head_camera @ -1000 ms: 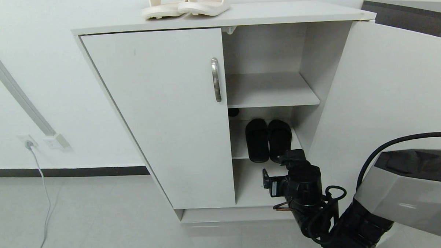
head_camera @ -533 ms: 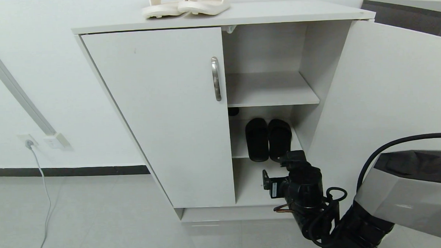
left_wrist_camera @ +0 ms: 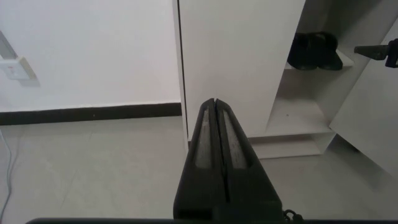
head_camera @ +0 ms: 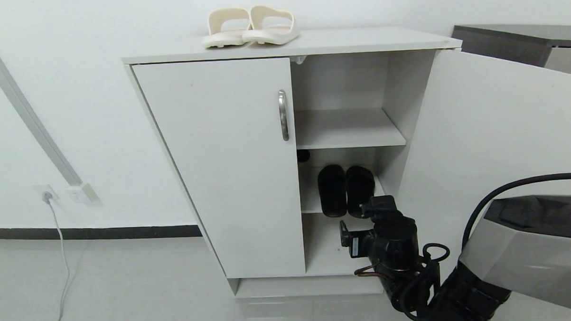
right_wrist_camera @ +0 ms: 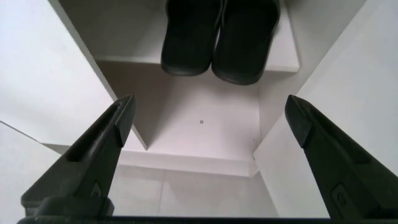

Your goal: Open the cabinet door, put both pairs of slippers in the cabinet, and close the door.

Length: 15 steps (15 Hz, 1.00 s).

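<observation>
The white cabinet [head_camera: 219,158] stands against the wall with its right door [head_camera: 493,139] swung open and its left door shut. A black pair of slippers [head_camera: 346,189] lies side by side on the middle shelf, also seen in the right wrist view [right_wrist_camera: 217,37] and the left wrist view [left_wrist_camera: 316,51]. A cream pair of slippers [head_camera: 250,26] sits on the cabinet top. My right gripper [right_wrist_camera: 208,152] is open, just outside the cabinet below the black pair, with nothing between its fingers. My left gripper [left_wrist_camera: 214,134] is shut and empty, low over the floor in front of the shut left door.
A silver handle [head_camera: 283,115] runs down the left door's edge. The upper shelf [head_camera: 348,130] and the bottom shelf [right_wrist_camera: 199,124] are bare. A wall socket with a grey cable [head_camera: 55,221] is at the left. A grey unit [head_camera: 514,43] stands behind the open door.
The head camera has tilted up, so the whole cabinet sits lower in view and more of the cream slippers shows. The right arm has barely moved.
</observation>
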Tool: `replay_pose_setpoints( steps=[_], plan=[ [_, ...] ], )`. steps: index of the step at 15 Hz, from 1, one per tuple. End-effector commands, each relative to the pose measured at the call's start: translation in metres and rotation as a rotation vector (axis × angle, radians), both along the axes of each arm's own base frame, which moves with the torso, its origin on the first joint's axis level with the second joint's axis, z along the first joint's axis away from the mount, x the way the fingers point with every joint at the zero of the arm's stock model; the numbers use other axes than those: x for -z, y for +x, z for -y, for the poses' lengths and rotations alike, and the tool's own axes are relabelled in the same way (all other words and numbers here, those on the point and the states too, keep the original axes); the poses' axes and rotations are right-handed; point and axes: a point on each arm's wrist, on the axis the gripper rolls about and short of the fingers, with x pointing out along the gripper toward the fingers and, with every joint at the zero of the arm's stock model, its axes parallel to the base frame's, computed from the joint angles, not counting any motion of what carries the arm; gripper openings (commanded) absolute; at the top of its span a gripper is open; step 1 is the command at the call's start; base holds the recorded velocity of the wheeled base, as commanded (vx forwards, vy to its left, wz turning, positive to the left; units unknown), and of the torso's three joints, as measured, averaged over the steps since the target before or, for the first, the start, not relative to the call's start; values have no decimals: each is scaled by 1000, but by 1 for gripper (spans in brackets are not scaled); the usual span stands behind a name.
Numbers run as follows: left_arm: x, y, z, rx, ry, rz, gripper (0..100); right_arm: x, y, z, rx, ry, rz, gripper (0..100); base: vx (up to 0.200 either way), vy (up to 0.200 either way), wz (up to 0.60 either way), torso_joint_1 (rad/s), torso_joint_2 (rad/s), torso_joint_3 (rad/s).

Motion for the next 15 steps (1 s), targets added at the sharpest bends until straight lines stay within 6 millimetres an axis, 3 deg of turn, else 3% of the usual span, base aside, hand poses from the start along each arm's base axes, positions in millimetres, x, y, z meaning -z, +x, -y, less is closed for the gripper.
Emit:
replay_pose_setpoints(
  steps=[1,10,15],
  plan=[
    [0,0,0,0,-1,-1,0,2,-1,0,-1,-6,-6,100,0,0,0,-2,2,207],
    [0,0,0,0,0,-1,0,0,-2,0,-3,1,4,100,0,0,0,0,2,44],
    [0,0,0,0,0,-1,0,-1,-3,-1,-9,5,9,100,0,200,0,5,3,5]
  ],
)
